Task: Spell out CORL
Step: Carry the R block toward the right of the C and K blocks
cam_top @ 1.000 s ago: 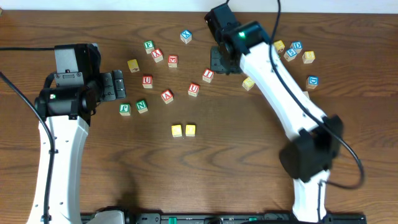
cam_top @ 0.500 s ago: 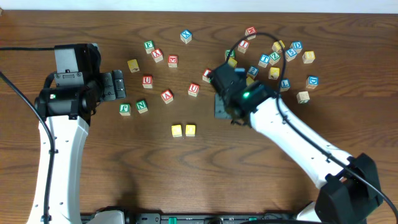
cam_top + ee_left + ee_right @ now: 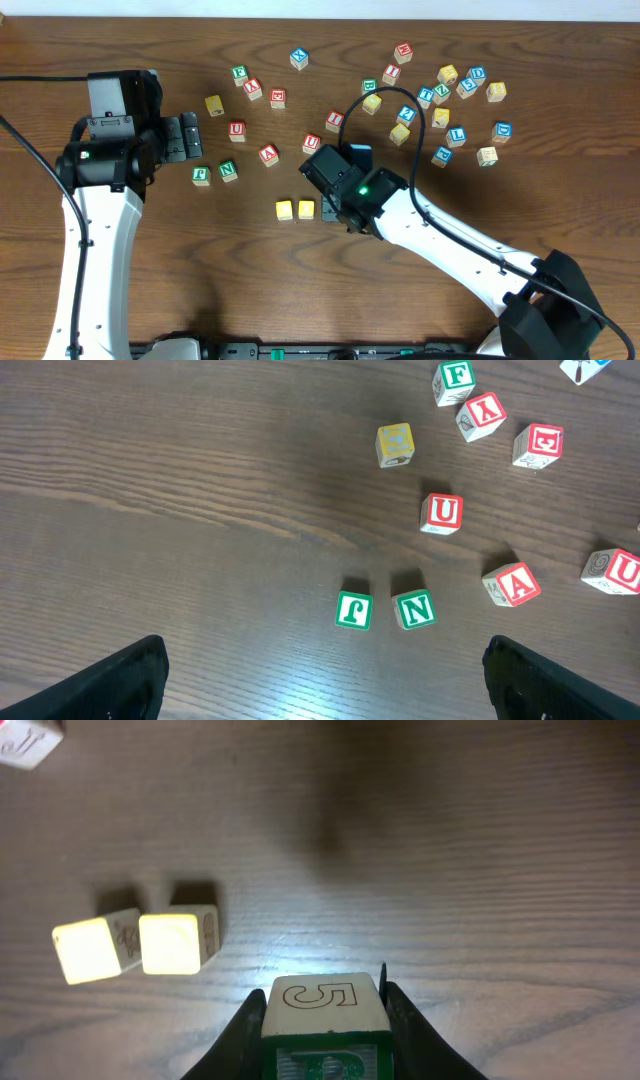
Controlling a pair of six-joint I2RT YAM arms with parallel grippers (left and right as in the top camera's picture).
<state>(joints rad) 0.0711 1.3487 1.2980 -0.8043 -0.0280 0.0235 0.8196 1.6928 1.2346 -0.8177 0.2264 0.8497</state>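
Two yellow blocks (image 3: 284, 210) (image 3: 306, 209) sit side by side at the table's middle; the right wrist view shows them too (image 3: 92, 949) (image 3: 178, 941). My right gripper (image 3: 333, 212) is shut on a green block (image 3: 323, 1027) with a "5" on one face and a green letter below, just right of the yellow pair. My left gripper (image 3: 322, 690) is open and empty at the left, near the green blocks (image 3: 354, 609) (image 3: 414, 609). Loose letter blocks lie scattered: red U (image 3: 312, 143), red A (image 3: 268, 154), and a cluster at the back right (image 3: 440, 93).
More blocks lie at the back left: a yellow one (image 3: 214, 104), red U (image 3: 237, 130), green F (image 3: 240, 73). The right arm stretches diagonally from the front right corner (image 3: 540, 310) across the table.
My right arm has swept from the far block cluster toward the front, carrying the green block down beside the two yellow blocks. The left arm has not moved.
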